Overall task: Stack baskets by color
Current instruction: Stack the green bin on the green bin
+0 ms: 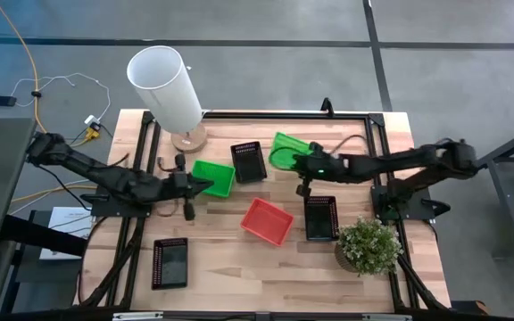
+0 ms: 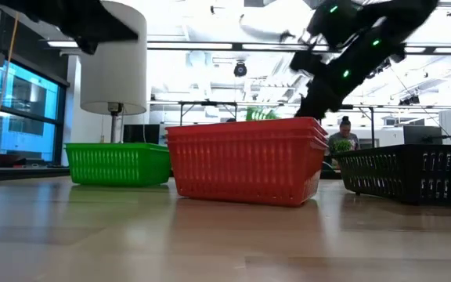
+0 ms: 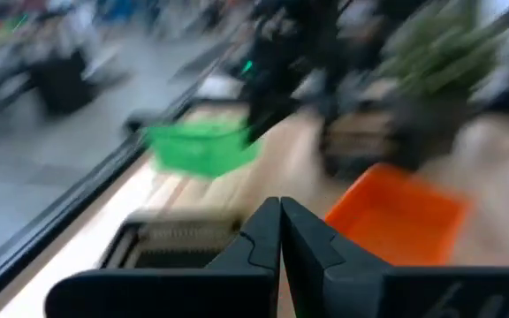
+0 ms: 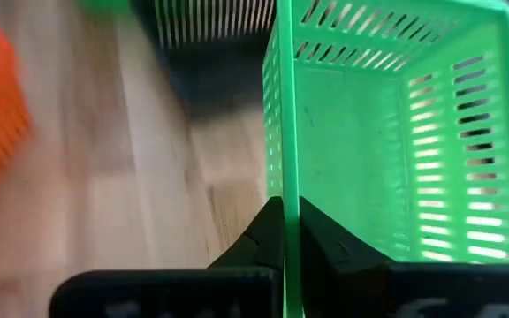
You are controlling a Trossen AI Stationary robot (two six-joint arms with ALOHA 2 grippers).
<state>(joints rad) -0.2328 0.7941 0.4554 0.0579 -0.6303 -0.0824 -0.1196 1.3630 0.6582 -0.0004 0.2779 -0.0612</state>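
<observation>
Right gripper (image 4: 283, 212) pinches a green basket (image 4: 387, 115) wall.
My left gripper (image 3: 279, 216) is closed on nothing; its wrist view blurs, and the low view hides the lifted basket behind red ones (image 2: 245, 160).

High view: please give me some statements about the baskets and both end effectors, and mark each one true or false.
1. The right end effector is shut on the wall of a green basket. True.
2. The left end effector holds a red basket. False: it is shut and holds nothing, close to the other green basket.
3. The red basket lies between the two green ones and nearer the front edge. True.
4. All three black baskets are stacked together. False: they lie apart, one in the middle, one by the plant, one at the front left.
5. The white cylinder stands near the right arm. False: it stands at the far left corner.
</observation>
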